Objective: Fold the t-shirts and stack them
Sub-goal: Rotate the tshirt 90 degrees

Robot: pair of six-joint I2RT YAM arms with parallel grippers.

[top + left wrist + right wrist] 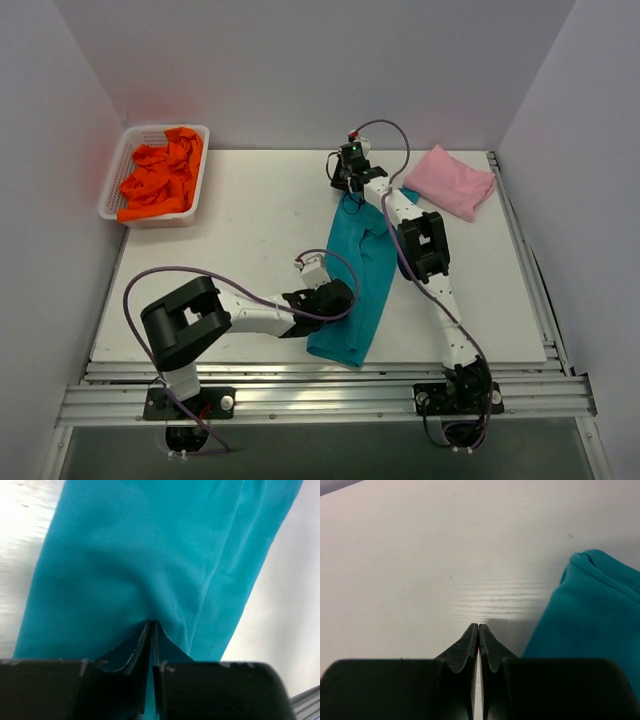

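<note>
Left tool [151, 625] is clenched on a pucker of the teal shirt [362, 270], a long strip lying on the counter [250, 220]. Right tool [478, 626] is clenched on nothing, over bare counter beside the shirt's far end. Risk — a one-pinch pull may drag or twist the strip, not fold it.

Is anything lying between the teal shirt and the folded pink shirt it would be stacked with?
No loose thing lies on the table between them. Only the right arm crosses above the teal shirt's far end, near the pink shirt; the right gripper is shut, empty, beside the cloth.
</note>
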